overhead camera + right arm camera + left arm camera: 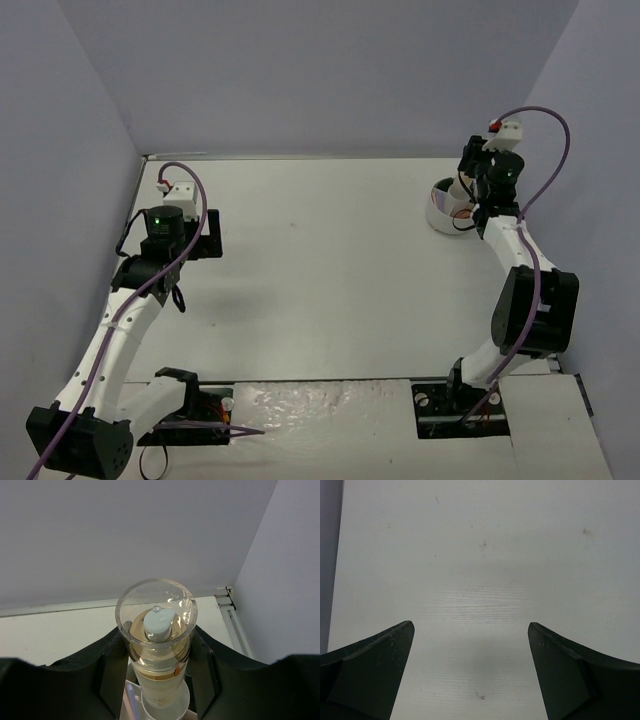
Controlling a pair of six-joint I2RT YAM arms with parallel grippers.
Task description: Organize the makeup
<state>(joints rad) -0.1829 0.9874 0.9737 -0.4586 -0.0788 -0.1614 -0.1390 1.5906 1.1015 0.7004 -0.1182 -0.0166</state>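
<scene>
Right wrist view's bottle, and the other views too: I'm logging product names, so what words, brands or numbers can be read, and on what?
None can be read.
The clear pump bottle, held in the jaws of the right gripper, shows no label from this side.
The white bowl is too small to tell.
The table under the open left gripper shows specks, no letters.

Left pincer (471, 626) faces the white counter (485, 555), jaws spread wide, counter surface visible in the gap. Dark fingers (370, 672) enter from both lower corners. Faint specks on counter. Grey wall strip (330, 555) along left edge.
</scene>
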